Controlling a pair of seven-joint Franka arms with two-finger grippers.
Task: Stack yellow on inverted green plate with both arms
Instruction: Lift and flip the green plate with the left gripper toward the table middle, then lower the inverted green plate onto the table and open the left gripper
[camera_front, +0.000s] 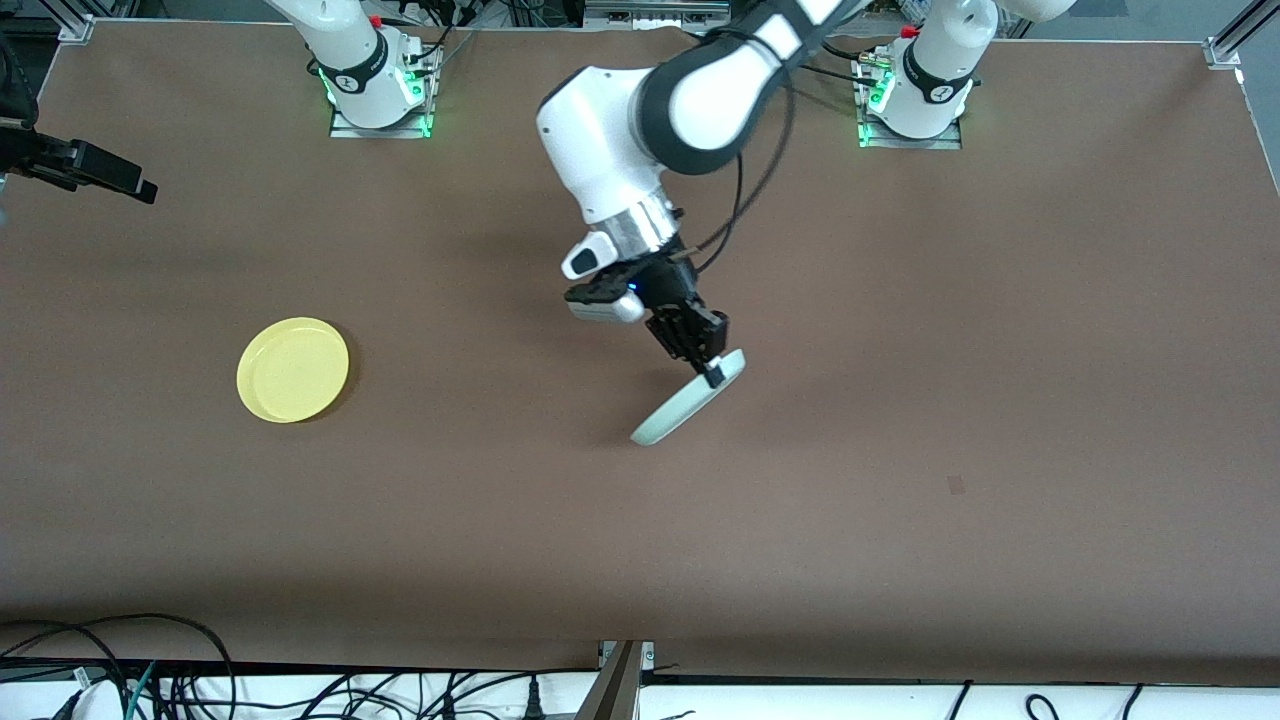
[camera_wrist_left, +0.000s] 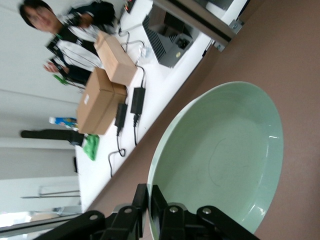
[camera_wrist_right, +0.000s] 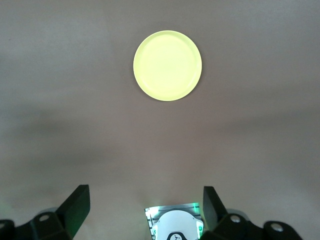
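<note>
Left gripper (camera_front: 714, 374) pinches the rim of the empty green plate (camera_front: 688, 410), tilted steeply over mid-table. Right gripper (camera_wrist_right: 145, 200) waits, fingers spread wide, away from the empty yellow plate (camera_front: 293, 369) lying toward the right arm's end.

Plate (camera_front: 293, 370) bright yellow; plate (camera_front: 680, 408) pale mint-green; table (camera_front: 900, 400) brown.

Tilted green plate (camera_front: 688, 402); flat yellow plate (camera_front: 293, 369)
</note>
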